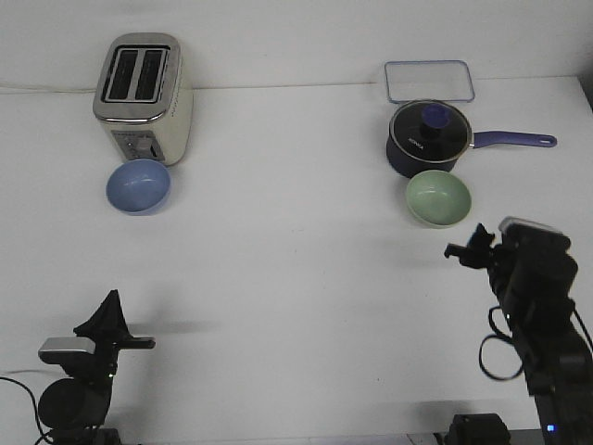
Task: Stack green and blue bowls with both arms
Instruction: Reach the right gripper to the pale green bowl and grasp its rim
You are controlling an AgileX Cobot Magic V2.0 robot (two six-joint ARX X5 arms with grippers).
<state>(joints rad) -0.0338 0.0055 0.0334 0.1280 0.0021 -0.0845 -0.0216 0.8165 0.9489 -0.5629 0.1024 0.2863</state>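
White worktop [296, 306] is filling the front view, meeting a pale wall along its far edge. Left claw [109, 315] is sitting low at the near left, its dark tip pointing upward above a silver-capped wrist; whether its fingers are apart or together cannot be told from this angle, and it is holding nothing visible. Well beyond this claw, slightly to its right, the blue bowl [138, 185] is resting upright on the worktop, and just behind it, touching or nearly touching its rim, a cream and chrome toaster [144, 97] with two slots is standing. Bare surface is lying between the two claws across the middle.

Farther right, the green bowl [437, 197] is resting upright, a short way ahead of the right claw [470, 248] and slightly to its left, clearly apart from it. Directly behind that bowl, just beside it, a dark navy saucepan [428, 139] with a glass lid is standing, its long handle pointing right. Behind the saucepan a clear rectangular lid [430, 82] is lying flat. Right claw is pointing left from a bulky black arm with looping cables; its finger spacing cannot be told, and it is gripping nothing.
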